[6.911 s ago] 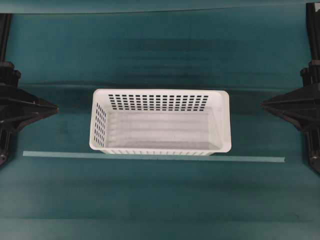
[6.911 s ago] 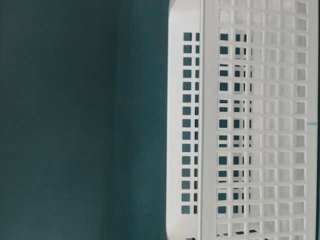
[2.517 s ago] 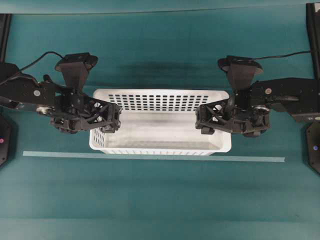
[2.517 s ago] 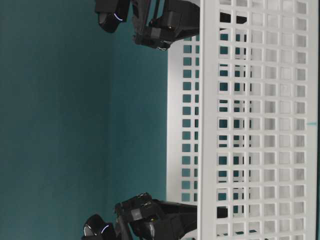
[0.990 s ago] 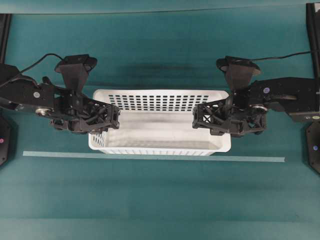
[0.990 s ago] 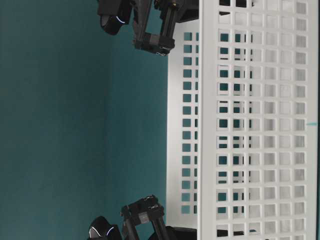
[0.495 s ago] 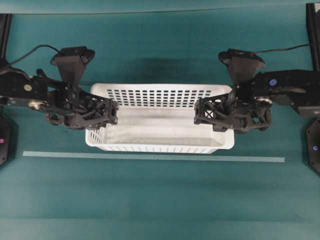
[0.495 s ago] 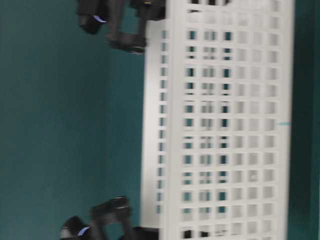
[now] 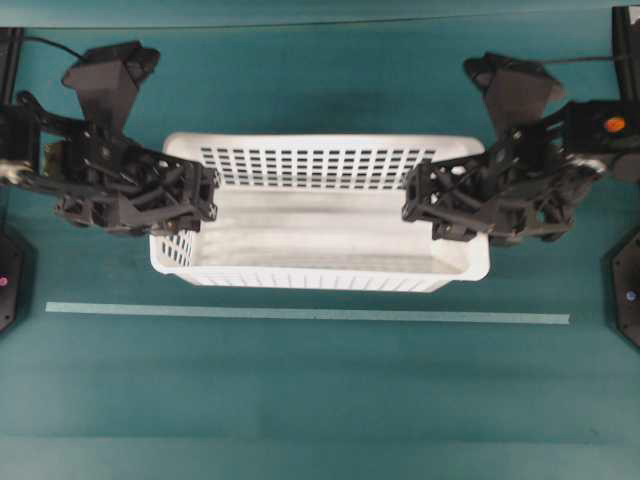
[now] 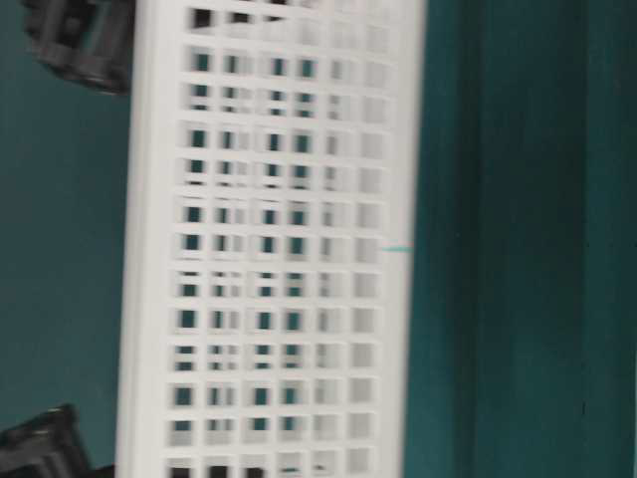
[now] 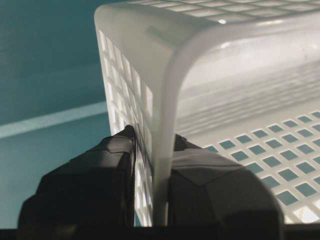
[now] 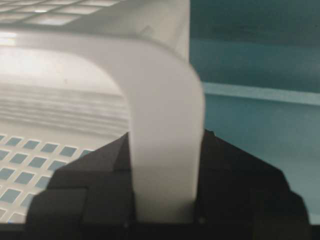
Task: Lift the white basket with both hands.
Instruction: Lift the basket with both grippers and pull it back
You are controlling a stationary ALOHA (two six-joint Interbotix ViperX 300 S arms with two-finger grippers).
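Gripping the white basket at both short-end rims, we have left gripper and right gripper clamped on it above the teal table.

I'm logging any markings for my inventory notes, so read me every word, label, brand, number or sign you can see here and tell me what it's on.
None: no view shows any readable text.
The white basket is plain plastic with rows of holes, no label or brand showing.
The left claw and right claw are plain black, no lettering visible.
The pale strip on the green table carries no writing.
The table-level view is too blurred to read.
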